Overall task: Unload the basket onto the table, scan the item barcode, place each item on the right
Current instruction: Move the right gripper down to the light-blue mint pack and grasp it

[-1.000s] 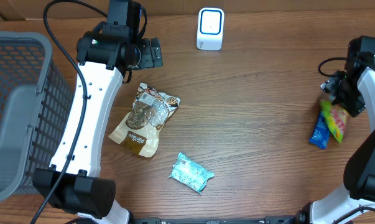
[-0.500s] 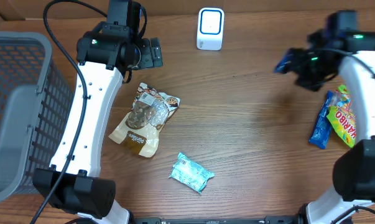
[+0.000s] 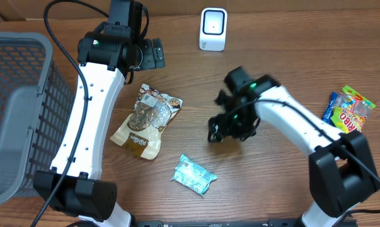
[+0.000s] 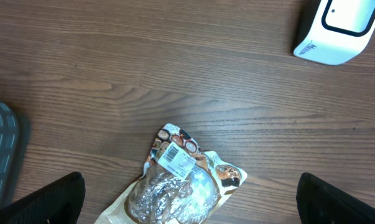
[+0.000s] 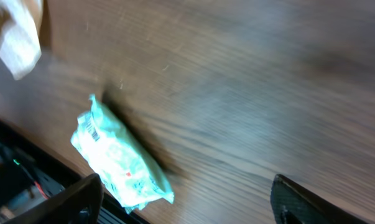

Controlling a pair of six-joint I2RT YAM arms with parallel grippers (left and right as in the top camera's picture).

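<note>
Open table spreads below the scanner. The right arm crosses its middle. The snack bag and teal packet lie lower left, and the basket walls the left edge.

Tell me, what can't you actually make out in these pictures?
- Overhead: the right pincer is smeared by motion, its shape indistinct.
- Right wrist view: the teal packet is blurred; its barcode is unreadable.
- Left wrist view: the snack bag is cut off by the bottom edge, the white scanner by the top right corner.
- Overhead: the grey basket runs off the left edge.
</note>
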